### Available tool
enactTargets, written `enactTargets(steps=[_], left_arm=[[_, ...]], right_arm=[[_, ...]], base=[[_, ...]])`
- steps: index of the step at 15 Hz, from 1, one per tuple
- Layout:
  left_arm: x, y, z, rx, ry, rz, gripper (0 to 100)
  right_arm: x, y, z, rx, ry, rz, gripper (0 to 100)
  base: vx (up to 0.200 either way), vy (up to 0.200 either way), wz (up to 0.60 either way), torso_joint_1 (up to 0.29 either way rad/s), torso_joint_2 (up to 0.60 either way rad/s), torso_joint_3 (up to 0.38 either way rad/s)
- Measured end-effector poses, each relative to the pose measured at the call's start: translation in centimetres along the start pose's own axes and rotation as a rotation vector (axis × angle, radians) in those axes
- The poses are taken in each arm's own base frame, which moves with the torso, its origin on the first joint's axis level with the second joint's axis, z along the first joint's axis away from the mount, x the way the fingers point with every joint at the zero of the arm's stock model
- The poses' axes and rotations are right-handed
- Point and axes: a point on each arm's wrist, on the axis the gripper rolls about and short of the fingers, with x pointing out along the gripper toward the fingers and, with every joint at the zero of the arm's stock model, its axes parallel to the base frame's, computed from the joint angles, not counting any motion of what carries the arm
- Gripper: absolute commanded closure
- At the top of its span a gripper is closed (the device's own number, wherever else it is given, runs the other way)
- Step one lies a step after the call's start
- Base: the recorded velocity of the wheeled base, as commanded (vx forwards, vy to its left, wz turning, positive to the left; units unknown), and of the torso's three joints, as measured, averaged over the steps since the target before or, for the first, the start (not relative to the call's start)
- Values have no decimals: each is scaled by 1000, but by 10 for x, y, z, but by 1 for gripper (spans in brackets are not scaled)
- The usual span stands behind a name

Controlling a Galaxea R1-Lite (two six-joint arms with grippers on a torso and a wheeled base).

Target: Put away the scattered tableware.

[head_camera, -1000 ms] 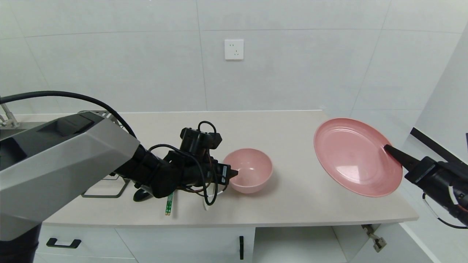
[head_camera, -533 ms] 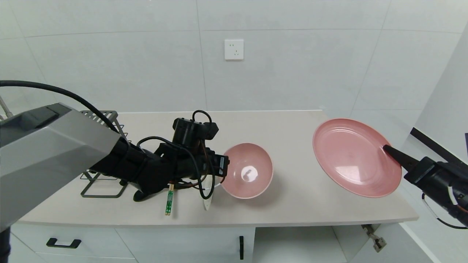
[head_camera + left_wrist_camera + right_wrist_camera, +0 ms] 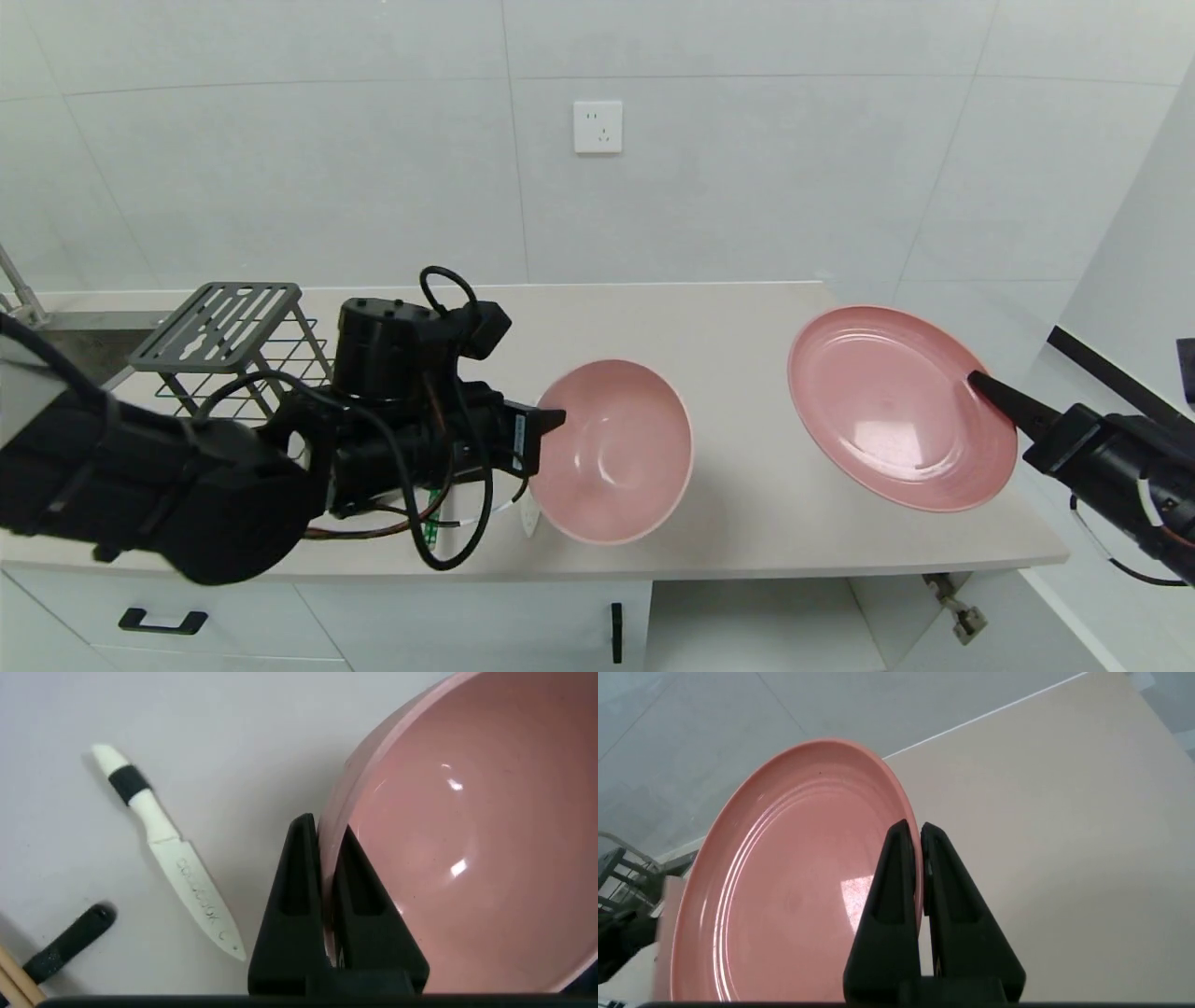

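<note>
My left gripper (image 3: 551,419) (image 3: 322,849) is shut on the rim of a pink bowl (image 3: 611,453) (image 3: 467,831), which hangs tilted above the counter's front middle. My right gripper (image 3: 980,385) (image 3: 913,845) is shut on the edge of a pink plate (image 3: 896,406) (image 3: 785,877), held tilted over the counter's right end. A white knife (image 3: 168,863) (image 3: 529,519) with a black band lies on the counter below the bowl. Green-tipped chopsticks (image 3: 431,527) and a dark handle (image 3: 70,945) lie beside it, mostly hidden by my left arm.
A dark wire dish rack (image 3: 224,322) stands at the counter's left, beside a sink edge (image 3: 56,322). The beige counter (image 3: 738,327) ends at the wall behind and drops off at the right. White drawers (image 3: 163,621) sit below.
My left gripper has lifted the bowl off the counter and tipped its opening toward me, the arm drawing back and up. The plate has shifted slightly left.
</note>
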Motion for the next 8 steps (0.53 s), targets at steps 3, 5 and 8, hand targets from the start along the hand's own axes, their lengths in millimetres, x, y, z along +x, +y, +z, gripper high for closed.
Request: enactTargets(steps=[3,5,8], left_arm=[[-23,-4,-12,37,-155,-43,100],[-35,-4,-22,50,-220,-42,100],[-52,-3,-31,48,-289,51,100]], right_arm=[[0,4,-2,-1,8,17,100],[-1,6,-3,-5,15,30,100],[-6,10,-9,-99,56,68,100]], base=[[0,0,0,0,0,0],[0,0,0,0,0,0],[0,0,0,0,0,0]])
